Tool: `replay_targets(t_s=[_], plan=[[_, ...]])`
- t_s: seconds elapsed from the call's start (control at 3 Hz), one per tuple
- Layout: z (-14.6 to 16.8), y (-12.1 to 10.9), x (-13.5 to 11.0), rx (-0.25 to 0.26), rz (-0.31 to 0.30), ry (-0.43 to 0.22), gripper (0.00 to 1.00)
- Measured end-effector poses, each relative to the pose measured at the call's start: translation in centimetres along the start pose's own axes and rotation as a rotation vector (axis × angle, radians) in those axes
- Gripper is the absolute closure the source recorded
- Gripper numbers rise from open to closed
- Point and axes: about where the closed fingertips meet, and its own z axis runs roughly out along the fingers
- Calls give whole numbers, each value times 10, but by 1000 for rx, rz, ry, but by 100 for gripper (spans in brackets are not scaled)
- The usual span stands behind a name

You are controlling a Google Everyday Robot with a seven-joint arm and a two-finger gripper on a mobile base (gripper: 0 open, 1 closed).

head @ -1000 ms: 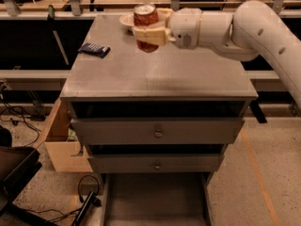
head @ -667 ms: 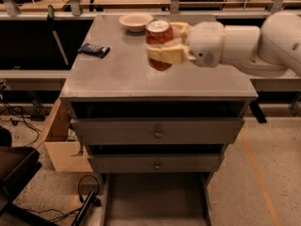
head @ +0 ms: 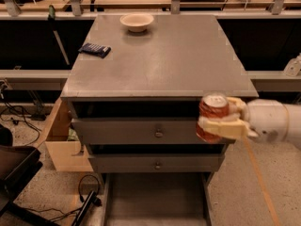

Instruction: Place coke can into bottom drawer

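The coke can [head: 212,113], red with a silver top, is held upright in my gripper [head: 221,121], whose cream fingers [head: 221,126] are shut around it. It hangs in the air in front of the cabinet's right side, at the height of the upper drawer front. The bottom drawer [head: 155,197] is pulled open below as a wide grey tray, down and to the left of the can. My white arm [head: 273,124] comes in from the right.
On the grey cabinet top [head: 160,55] sit a cream bowl [head: 136,21] at the back and a dark blue flat object [head: 94,50] at the left. Two knobbed upper drawers [head: 157,133] are closed. A wooden box [head: 61,140] and cables lie at the left.
The gripper has carried the can from above the cabinet top forward, right and down to in front of the upper drawer front.
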Motion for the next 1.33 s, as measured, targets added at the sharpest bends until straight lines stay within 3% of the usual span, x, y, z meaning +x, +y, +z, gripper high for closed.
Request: replay_targets(t_s=[0.33,0.67,1.0,1.33], plan=[[-56,25,99,43,211,-19,100],[-72,31,141,46,290,-12,100],[-72,31,141,46,290,-12,100],[-57,26,164,6,272,-44,100]])
